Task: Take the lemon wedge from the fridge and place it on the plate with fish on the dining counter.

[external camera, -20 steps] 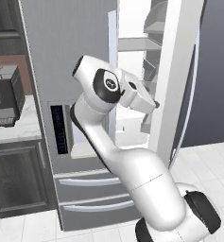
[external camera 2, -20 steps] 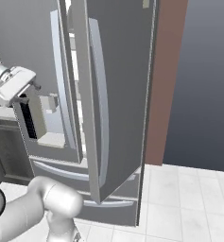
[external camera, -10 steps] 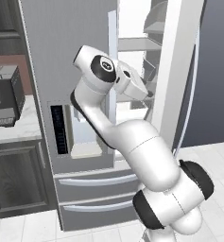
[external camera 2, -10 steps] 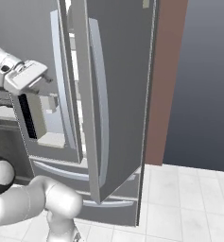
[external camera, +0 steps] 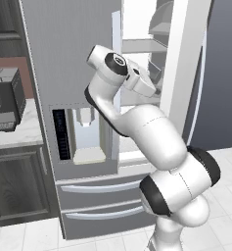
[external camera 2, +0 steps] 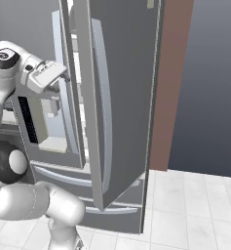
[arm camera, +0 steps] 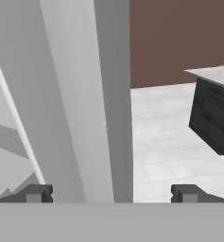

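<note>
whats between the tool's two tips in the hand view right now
The edge of the open fridge door stands between the tips of the open tool, with white floor tiles behind; nothing is gripped.

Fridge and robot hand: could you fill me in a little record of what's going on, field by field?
fridge: left door closed, right door swung open
fridge inside: white, grey shelves visible
gripper: raised at the open door's edge, near the upper shelves
jaws: wide apart, nothing between them
lemon wedge: cannot make it out
dining counter: corner visible past the door
floor: pale tiles
</note>
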